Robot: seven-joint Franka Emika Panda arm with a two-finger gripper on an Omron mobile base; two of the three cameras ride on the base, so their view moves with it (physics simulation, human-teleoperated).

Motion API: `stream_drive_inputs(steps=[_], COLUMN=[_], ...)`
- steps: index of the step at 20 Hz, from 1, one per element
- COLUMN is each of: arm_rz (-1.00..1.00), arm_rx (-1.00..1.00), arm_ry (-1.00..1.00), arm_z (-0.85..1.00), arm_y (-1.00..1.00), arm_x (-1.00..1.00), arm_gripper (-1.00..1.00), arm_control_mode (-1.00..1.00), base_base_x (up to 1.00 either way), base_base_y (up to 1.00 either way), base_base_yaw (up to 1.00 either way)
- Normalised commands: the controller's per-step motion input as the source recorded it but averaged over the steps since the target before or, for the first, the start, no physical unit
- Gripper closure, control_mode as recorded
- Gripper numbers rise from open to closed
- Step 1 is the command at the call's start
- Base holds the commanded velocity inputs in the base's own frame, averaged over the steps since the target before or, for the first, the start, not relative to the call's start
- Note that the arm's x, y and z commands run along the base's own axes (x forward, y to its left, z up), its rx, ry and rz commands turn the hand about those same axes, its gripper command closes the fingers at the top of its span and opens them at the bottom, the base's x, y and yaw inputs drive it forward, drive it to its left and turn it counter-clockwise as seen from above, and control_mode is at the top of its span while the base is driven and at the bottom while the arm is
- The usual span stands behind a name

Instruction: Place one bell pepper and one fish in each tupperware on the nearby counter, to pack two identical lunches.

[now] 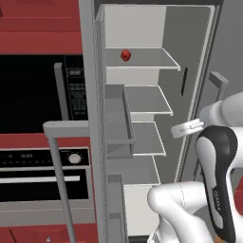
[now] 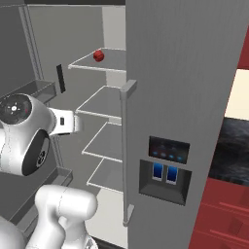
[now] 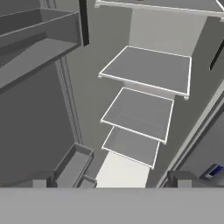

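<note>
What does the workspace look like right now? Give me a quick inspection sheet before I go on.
Surface: open fridge with several shelves; the lower shelves look bare.
Job's things: one bell pepper sits on the top shelf, near the middle of its depth. No fish, tupperware seen.
Clutter: nothing seen.
Gripper: open, jaws wide apart, holding nothing, pointed into the fridge below the pepper's shelf.
Cables: nothing seen.
Surroundings: fridge door swung open at left, with door bins; second door shut, with dispenser; oven and red cabinets beside the fridge.

no legible text, labels or numbers
</note>
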Motion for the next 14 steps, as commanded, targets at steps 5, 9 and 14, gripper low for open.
stream_drive_inputs(steps=[5, 9, 14], arm_rz=[0.00, 0.00, 0.00], arm_rx=[0.00, 0.00, 0.00], arm_ry=[-0.05, 0.00, 0.00], arm_z=[0.65, 0.09, 0.02], arm_y=[0.03, 0.00, 0.02], arm_x=[0.32, 0.38, 0.56], arm_gripper=[-1.00, -1.00, -1.00], arm_control_mode=[-1.00, -1.00, -1.00], base_base_x=[0.00, 0.00, 0.00], base_base_y=[0.00, 0.00, 0.00], base_base_yaw=[0.00, 0.00, 0.00])
